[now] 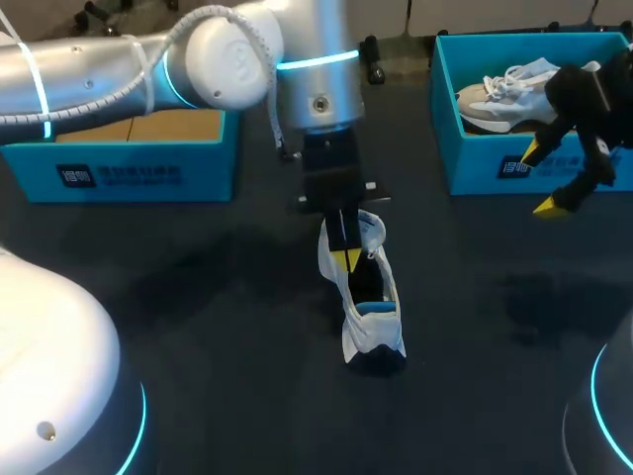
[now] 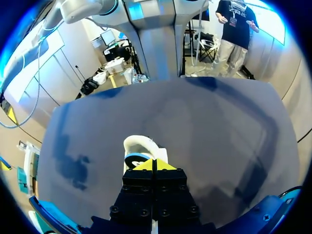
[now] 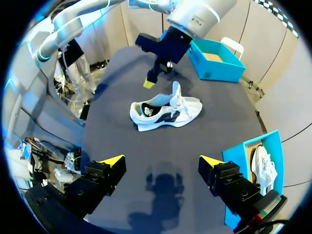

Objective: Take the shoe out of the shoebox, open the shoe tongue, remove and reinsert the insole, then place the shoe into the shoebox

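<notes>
The shoe, white with dark side panels and a blue lining, stands on its sole at the middle of the dark table. It lies outside both boxes, between them.

Left arm: it enters from the left and reaches to the table's middle. The left pincer points down over the shoe's opening. In the left wrist view its yellow tips are pressed together, with nothing visible between them. Whether the tips touch the shoe cannot be told.

Right arm: the right pincer hangs over the table, just in front of the right shoebox. Its fingers are spread wide and hold nothing.

Right shoebox: blue, open-topped, at the far right of the table. A second pale shoe lies inside it.

Left shoebox: blue, open-topped, at the far left. Its brown inner floor is visible.
</notes>
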Robot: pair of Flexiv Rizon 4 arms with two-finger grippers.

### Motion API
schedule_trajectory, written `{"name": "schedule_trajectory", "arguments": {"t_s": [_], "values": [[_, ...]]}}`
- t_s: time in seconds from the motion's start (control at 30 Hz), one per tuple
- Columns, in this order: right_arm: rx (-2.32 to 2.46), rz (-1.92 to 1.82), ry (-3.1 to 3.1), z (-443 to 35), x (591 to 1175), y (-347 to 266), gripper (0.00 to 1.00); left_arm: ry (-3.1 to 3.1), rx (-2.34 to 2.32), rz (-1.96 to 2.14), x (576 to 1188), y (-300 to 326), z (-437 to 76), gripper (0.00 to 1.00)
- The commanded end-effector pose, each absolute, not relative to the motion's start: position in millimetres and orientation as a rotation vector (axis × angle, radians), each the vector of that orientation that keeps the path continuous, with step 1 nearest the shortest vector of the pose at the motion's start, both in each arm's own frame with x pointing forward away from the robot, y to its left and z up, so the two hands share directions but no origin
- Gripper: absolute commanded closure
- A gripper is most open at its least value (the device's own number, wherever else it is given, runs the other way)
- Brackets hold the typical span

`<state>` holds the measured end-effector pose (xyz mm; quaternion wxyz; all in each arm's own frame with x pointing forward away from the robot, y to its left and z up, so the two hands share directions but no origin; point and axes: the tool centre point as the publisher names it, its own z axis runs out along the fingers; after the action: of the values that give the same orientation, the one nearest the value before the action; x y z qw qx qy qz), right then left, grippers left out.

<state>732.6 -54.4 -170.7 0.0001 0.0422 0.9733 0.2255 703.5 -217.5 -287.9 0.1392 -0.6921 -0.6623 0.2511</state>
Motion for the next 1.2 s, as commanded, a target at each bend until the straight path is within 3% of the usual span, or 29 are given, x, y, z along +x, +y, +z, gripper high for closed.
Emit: {"name": "schedule_trajectory", "arguments": {"t_s": [0.03, 1.2], "values": [[0.132, 0.706, 3.061, -171, 734, -54, 0.00, -1.901, -1.998, 0.738, 701, -224, -303, 1.00], [0.132, 0.706, 3.061, -171, 734, -54, 0.00, -2.120, -1.951, 0.554, 704, -246, -356, 1.00]]}}
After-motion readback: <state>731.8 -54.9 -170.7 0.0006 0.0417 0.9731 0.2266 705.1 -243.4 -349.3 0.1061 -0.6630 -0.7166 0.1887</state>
